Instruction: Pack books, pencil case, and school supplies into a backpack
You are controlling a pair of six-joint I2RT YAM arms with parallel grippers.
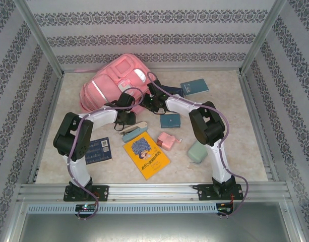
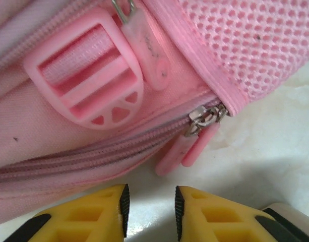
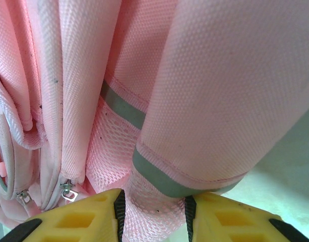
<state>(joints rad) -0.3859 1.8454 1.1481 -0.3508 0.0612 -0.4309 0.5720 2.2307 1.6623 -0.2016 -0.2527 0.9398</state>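
1. Backpack (image 1: 116, 83): pink, lying at the back of the worktop (image 1: 230, 116), left of centre; zip pulls (image 2: 194, 143) sit at the closed end, so judged zipped shut.
2. Left end effector (image 2: 151, 204): jaws partly apart, empty, just near the zip pulls.
3. Right end effector (image 3: 154, 206): jaws partly apart against the backpack's mesh side pocket; whether it grips, cannot tell.
4. Yellow book (image 1: 145, 154), navy book (image 1: 99, 150), teal book (image 1: 194, 86), pink box (image 1: 168, 140), teal pad (image 1: 170, 120): loose on the worktop. Nothing packed; all packing left.

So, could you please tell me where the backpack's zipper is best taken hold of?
I'd grip the two pink pull tabs, not the metal slider. They lie side by side, sticking out from the backpack over the table, so come from the table side, jaws astride the pair near their free ends.
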